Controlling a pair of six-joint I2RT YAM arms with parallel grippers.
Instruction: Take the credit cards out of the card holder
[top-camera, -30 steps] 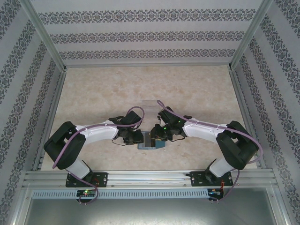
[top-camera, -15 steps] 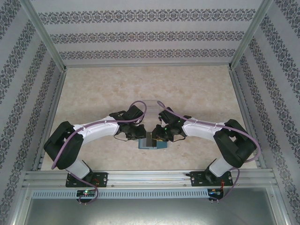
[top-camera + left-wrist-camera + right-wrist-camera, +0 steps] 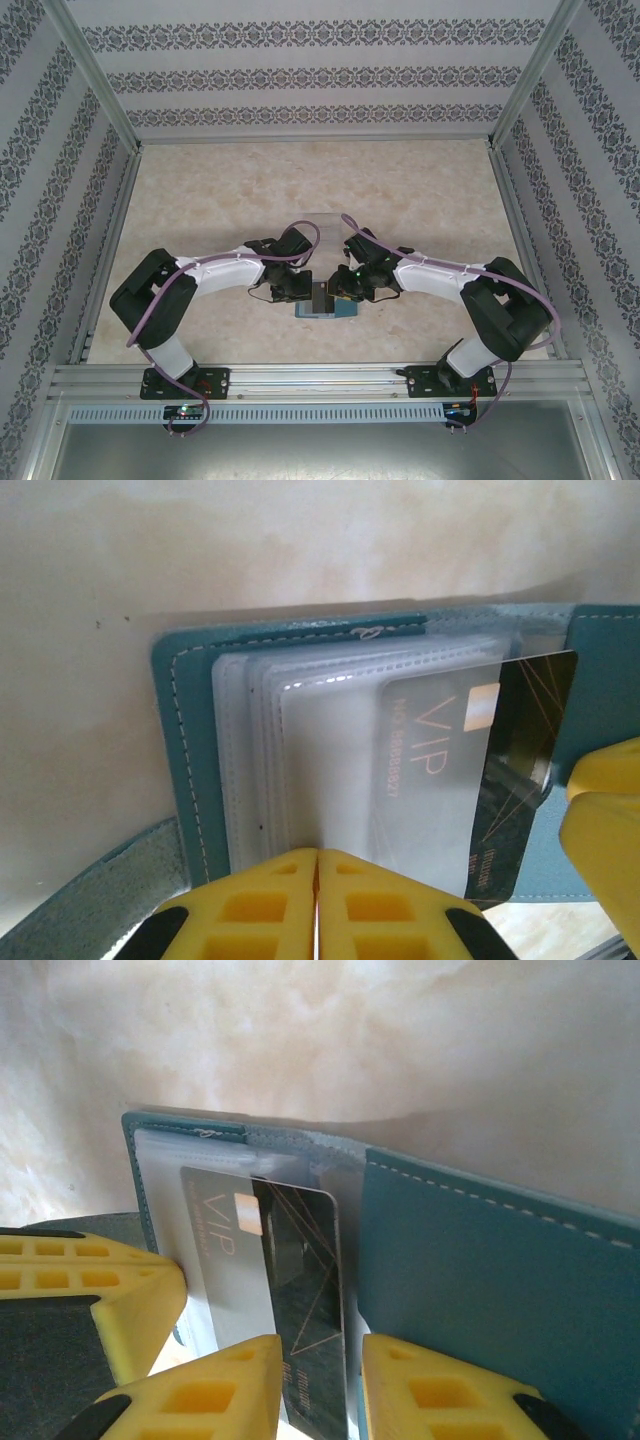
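The teal card holder (image 3: 323,307) lies open on the table between my two grippers. Its clear sleeves (image 3: 300,750) fan out from the left cover (image 3: 185,730). A dark credit card (image 3: 530,730) marked VIP sticks about halfway out of one frosted sleeve. My left gripper (image 3: 317,865) is shut, tips against the near edge of the sleeves; whether a sleeve is pinched I cannot tell. My right gripper (image 3: 322,1360) stands slightly open over the dark card (image 3: 305,1260), whose end shows in the gap. Beside it lies the right cover (image 3: 480,1260).
A clear plastic tray (image 3: 322,225) sits just beyond the grippers. Bare marbled tabletop (image 3: 200,200) surrounds the holder. A strap tab (image 3: 90,900) trails off the holder's near left. Metal frame rails (image 3: 320,380) run along the near edge.
My left gripper has moved right, onto the holder's sleeves, and closed. The right gripper has stayed almost still over the card.
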